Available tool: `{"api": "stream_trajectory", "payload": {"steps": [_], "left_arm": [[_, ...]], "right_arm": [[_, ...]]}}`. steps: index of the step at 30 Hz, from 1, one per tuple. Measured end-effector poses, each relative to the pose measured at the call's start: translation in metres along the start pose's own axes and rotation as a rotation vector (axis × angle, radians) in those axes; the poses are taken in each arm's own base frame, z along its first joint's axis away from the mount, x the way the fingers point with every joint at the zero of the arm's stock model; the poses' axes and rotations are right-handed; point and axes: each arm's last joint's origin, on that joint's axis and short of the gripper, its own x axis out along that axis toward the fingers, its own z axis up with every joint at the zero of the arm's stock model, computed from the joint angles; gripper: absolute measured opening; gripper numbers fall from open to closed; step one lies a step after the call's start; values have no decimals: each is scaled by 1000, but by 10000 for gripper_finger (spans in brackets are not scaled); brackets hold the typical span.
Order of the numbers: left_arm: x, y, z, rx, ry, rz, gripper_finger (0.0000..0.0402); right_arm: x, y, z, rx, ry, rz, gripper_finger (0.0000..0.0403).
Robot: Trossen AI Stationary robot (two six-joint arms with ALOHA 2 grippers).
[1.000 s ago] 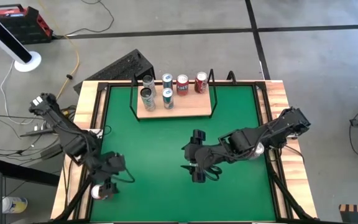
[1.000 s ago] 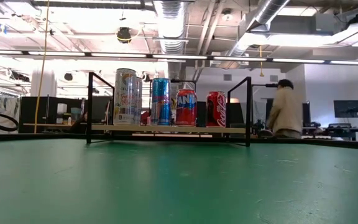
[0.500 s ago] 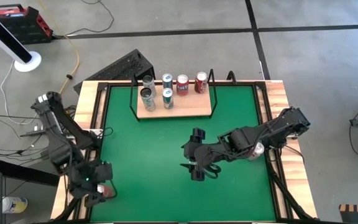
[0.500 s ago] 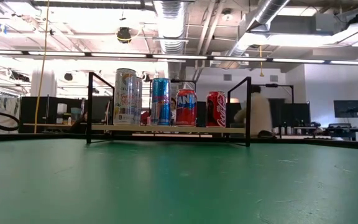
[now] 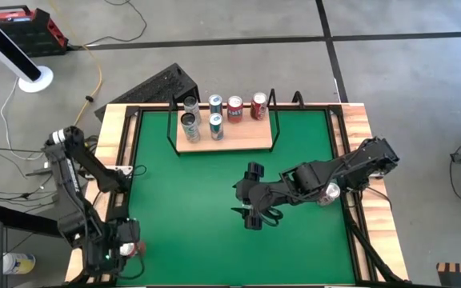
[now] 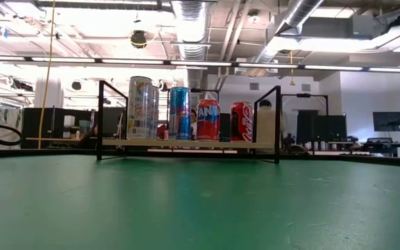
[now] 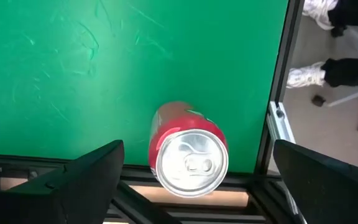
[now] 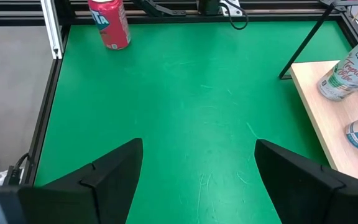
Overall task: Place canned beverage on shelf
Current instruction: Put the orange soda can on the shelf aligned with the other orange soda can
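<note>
A red can (image 7: 188,152) stands upright on the green mat (image 5: 214,184) at its near left corner; it also shows in the high view (image 5: 139,248) and the right wrist view (image 8: 109,23). My left gripper (image 7: 197,199) is open just above it, touching nothing; the high view shows it at the same corner (image 5: 126,246). My right gripper (image 5: 250,214) is open and empty over the middle of the mat. The light-wood shelf (image 5: 242,138) with its black wire frame sits at the far edge and holds several upright cans (image 6: 186,112).
The table's black frame rail (image 7: 278,124) and wooden border run close beside the red can. A person's shoes (image 7: 309,74) show on the floor beyond the rail. The shelf's near right part (image 5: 254,136) is bare wood.
My left gripper has gone toward the table's near left corner, its arm drawing back to the left, and now stands over the red can. In the low view a person has walked behind the shelf from right to left.
</note>
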Motion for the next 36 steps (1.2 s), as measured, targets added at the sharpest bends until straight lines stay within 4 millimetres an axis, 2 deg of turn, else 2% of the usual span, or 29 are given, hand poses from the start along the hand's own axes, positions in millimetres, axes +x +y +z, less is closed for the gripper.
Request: {"api": "stream_trajectory", "payload": {"steps": [9,16,24,32,36], "left_arm": [[25,-5,-7,-43,-12,2,396],[45,7,-13,-57,12,64,396],[68,11,-23,-67,75,17,396],[73,14,-26,-85,75,29,395],[73,14,-27,-87,82,31,369]], "right_arm": [[0,0,0,-6,0,0,334],[0,0,0,-9,0,0,334],[0,1,-1,-11,1,2,334],[-1,1,-2,-16,12,0,334],[-1,1,-2,-19,18,-1,334]]}}
